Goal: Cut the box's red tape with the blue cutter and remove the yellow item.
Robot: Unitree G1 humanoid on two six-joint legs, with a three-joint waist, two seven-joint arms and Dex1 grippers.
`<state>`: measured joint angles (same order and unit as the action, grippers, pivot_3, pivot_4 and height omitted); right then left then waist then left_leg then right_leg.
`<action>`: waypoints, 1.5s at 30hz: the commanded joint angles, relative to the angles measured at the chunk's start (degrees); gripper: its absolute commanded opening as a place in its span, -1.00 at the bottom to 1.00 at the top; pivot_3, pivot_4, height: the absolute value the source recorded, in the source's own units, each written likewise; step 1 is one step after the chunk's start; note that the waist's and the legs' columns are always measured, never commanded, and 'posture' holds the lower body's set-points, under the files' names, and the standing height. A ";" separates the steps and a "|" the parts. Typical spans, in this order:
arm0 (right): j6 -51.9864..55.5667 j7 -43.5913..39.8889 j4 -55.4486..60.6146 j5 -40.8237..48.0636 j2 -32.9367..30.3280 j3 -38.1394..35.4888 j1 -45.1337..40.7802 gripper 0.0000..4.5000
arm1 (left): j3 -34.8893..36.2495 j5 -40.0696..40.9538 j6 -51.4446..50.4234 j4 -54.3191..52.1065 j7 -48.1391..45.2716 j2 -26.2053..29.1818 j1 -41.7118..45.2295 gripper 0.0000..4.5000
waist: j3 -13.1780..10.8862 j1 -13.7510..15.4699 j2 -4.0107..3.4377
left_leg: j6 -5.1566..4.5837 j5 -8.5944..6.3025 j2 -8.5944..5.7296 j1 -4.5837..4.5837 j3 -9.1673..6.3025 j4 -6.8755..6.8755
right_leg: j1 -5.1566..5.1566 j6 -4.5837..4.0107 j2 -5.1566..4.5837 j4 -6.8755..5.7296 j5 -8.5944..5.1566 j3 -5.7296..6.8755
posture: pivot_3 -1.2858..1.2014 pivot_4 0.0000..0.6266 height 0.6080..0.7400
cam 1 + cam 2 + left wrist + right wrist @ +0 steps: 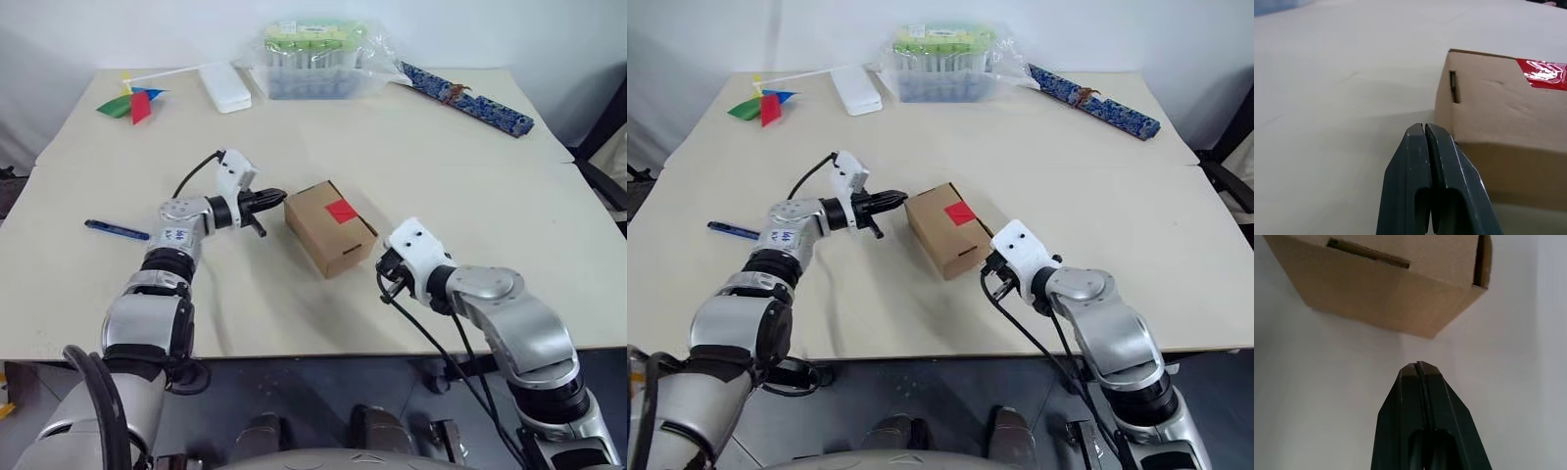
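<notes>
The closed brown box (330,228) sits mid-table with the red tape (340,210) across its top seam. My left gripper (277,198) is shut and empty, its tips right at the box's left end; the left wrist view puts the box (1498,137) and red tape (1542,74) just past them. My right gripper (384,275) is shut and empty, a short way off the box's near right corner (1400,289). The blue cutter (116,229) lies flat on the table to the left, beside my left forearm. The yellow item is hidden.
A clear plastic tub with green lids (313,61) stands at the back centre. A white case (224,86) and a paper pinwheel (134,102) lie back left. A dark blue patterned strip (470,98) lies back right. A seam (588,163) splits the tabletop.
</notes>
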<state>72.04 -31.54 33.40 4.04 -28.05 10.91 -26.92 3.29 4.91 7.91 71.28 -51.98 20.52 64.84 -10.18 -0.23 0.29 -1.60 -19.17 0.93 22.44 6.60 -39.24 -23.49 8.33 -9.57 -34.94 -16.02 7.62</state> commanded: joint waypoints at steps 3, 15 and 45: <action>-1.37 3.32 -0.96 0.45 1.93 0.99 -1.82 -1.00 | -0.37 -2.59 2.02 2.36 0.42 -0.81 1.52 -0.97 | -0.02 -0.08 0.03 | 0.00 0.00 0.00 0.01 0.02 0.00 | -0.02 0.00 0.00 0.00 0.00 0.00 | 0.03 -0.52 1.00; -5.19 2.51 -5.73 1.62 0.86 2.19 -5.01 -1.00 | -0.86 -3.62 1.04 1.46 -7.50 -1.25 1.62 -0.97 | -0.01 -0.09 0.04 | 0.00 0.00 0.01 0.01 0.01 0.00 | -0.03 0.00 0.00 -0.02 0.00 0.00 | 0.03 -0.52 1.00; 0.67 1.54 4.59 6.25 -5.06 2.58 -1.73 -1.00 | -5.94 -3.89 -0.69 -8.66 -19.21 -0.82 -6.26 -0.97 | 0.00 -0.01 0.05 | 0.00 0.00 0.02 0.02 -0.01 0.00 | -0.02 0.00 0.00 -0.01 0.00 0.00 | 0.03 -0.52 1.00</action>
<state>73.91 -29.26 33.73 8.24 -33.87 14.16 -27.91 -1.12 1.17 6.88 64.56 -69.02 21.65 59.10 -10.19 -0.24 0.34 -1.60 -19.17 0.95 22.45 6.59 -39.24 -23.52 8.33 -9.57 -34.94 -16.02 7.62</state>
